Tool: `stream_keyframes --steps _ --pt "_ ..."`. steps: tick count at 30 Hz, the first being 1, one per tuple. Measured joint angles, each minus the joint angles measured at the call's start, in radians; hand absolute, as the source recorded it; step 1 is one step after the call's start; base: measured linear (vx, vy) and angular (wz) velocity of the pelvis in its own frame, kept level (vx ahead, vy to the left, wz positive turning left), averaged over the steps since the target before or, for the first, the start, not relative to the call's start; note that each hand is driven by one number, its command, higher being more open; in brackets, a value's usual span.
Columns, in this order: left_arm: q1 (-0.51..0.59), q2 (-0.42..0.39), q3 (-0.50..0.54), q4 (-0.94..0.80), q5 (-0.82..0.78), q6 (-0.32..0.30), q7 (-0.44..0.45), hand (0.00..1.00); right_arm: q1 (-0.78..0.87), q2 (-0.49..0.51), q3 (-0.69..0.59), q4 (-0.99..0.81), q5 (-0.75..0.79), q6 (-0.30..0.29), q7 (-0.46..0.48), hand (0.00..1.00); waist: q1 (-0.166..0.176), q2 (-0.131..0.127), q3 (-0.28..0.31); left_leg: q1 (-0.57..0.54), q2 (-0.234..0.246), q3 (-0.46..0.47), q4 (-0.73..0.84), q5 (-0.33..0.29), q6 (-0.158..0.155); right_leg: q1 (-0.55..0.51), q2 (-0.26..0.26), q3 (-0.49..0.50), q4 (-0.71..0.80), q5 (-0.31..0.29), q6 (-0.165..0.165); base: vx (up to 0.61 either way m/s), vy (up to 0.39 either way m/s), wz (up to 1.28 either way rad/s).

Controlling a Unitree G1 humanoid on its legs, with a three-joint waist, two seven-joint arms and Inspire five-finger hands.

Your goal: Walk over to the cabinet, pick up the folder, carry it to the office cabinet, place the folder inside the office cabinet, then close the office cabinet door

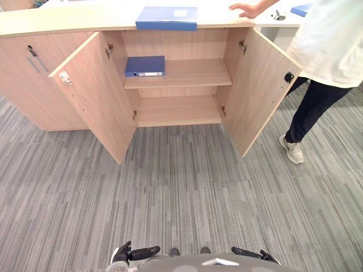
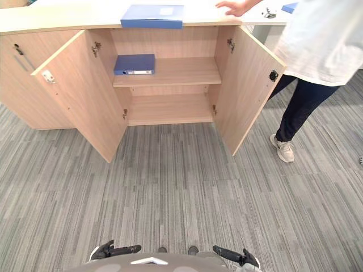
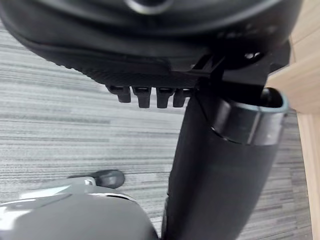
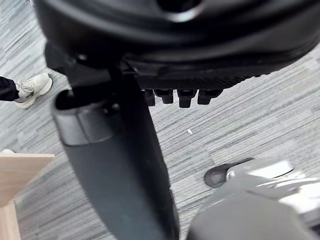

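Two doors stand wide open on the cabinet (image 1: 181, 44). Walking in, the robot could bump the left door (image 1: 96, 96), or the person (image 1: 329, 39) by the right door (image 1: 258, 85). One blue folder (image 1: 167, 17) lies on the counter (image 1: 68, 20); a second folder (image 1: 145, 66) lies on the shelf (image 1: 193, 72) inside. Low down, the left hand (image 1: 139, 253) and the right hand (image 1: 249, 253) look loose, holding nothing.

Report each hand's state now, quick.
Left hand: open, holding nothing.
Right hand: open, holding nothing.
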Motion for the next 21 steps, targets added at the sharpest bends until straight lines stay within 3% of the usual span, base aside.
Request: stream_keyframes --steps 6,21 --pt "-0.02 -0.006 0.006 0.0 0.001 -0.001 0.0 1.0 -0.059 0.02 -0.002 0.0 0.0 -0.005 0.0 1.0 -0.004 0.002 0.029 0.035 -0.002 0.003 -0.022 0.0 -0.018 0.029 -0.002 -0.006 -0.014 0.0 0.01 -0.01 -0.003 0.0" --pt "-0.022 -0.008 0.006 0.01 0.002 -0.001 0.001 1.0 -0.076 0.036 -0.003 -0.001 -0.001 -0.005 0.004 1.0 -0.004 0.004 0.039 0.078 -0.002 0.02 -0.051 0.001 -0.02 0.06 0.0 0.004 -0.033 -0.003 0.014 -0.04 -0.017 -0.03"
